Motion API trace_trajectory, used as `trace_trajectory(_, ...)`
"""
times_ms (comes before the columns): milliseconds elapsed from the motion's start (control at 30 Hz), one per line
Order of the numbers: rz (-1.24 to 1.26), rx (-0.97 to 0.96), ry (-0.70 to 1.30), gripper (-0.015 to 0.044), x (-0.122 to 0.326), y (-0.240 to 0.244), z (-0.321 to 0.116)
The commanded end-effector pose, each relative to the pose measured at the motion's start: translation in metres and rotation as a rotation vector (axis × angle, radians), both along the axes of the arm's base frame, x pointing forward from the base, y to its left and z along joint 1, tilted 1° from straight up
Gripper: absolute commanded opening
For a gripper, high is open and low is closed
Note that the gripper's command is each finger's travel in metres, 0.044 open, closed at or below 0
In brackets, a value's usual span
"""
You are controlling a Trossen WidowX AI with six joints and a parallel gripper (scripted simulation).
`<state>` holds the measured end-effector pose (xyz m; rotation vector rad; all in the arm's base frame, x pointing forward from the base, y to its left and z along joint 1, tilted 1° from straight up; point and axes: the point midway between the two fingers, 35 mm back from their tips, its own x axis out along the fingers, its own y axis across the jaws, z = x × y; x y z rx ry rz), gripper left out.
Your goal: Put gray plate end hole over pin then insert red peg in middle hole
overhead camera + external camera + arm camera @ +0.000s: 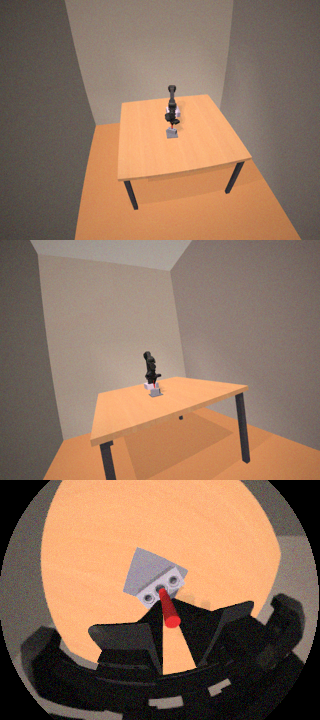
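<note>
My gripper (172, 123) (153, 381) (166, 603) is shut on the red peg (172, 126) (154, 385) (170, 612). The peg points down, and its lower end is at the middle hole of the gray plate (171, 131) (155, 391) (166, 584). I cannot tell whether the tip is just above the hole or slightly inside it; most of the peg stands above the plate. The plate is a thick bar with three holes in a row, lying level on the flat gray base (172, 136) (155, 395) (147, 568). The pin cannot be made out clearly.
The base rests on the wooden table (144, 152) (124, 415) (90, 555). The pale mount block (178, 113) (147, 386) of the arm stands behind the plate, partly hidden by the arm in the top view.
</note>
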<state>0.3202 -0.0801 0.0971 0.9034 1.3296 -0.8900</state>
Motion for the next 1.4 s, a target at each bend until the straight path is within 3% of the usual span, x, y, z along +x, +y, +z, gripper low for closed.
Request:
trace_trajectory(0,0.006,0.001,-0.005,0.0000,0.002,-0.001,0.002)
trace_trajectory(1367,0.006,0.001,-0.005,0.0000,0.004,-0.001,-0.014)
